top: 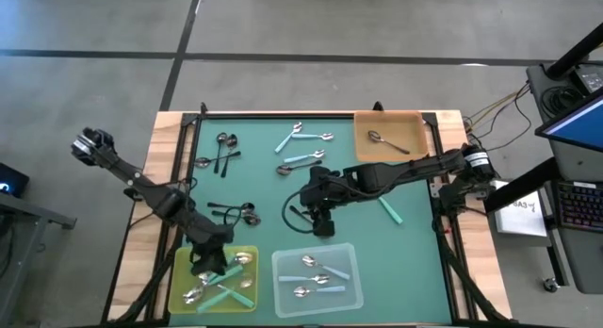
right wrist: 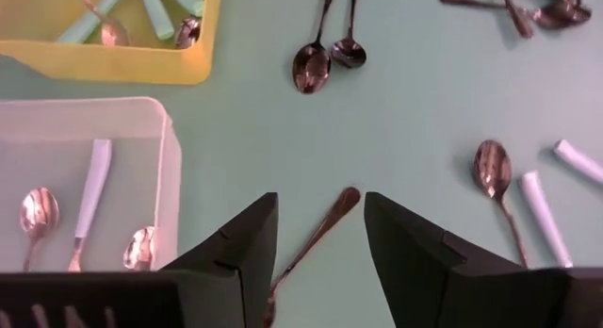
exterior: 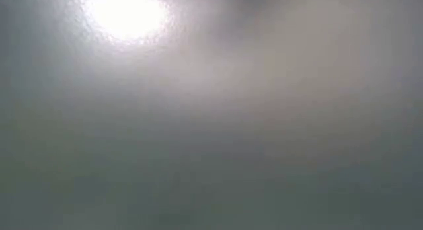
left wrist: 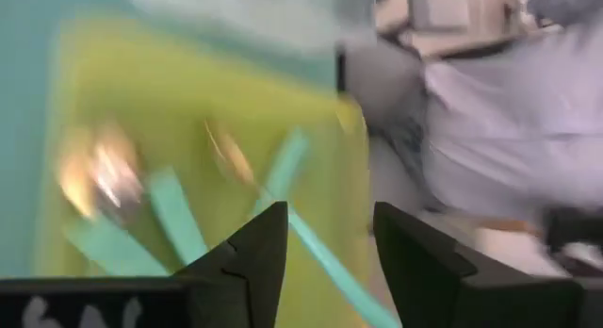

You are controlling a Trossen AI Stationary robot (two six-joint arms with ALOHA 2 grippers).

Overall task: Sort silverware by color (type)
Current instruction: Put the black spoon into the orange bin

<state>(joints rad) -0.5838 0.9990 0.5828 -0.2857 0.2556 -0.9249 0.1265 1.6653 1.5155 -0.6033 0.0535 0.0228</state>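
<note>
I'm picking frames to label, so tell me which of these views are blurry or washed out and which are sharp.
Low view: useless, just grey haze with a bright glare patch at top left. Left wrist view: smeared by motion blur; the yellow tray and teal spoons are only streaks. Right wrist view: sharp, with the metal spoon on the mat between the right gripper fingers and the clear tray crisp. High view: evenly lit, small but readable.

Teal-handled spoons point(top: 226, 281) are held in a yellow tray point(top: 247, 254); the mat point(top: 259, 177) is coloured green.
</note>
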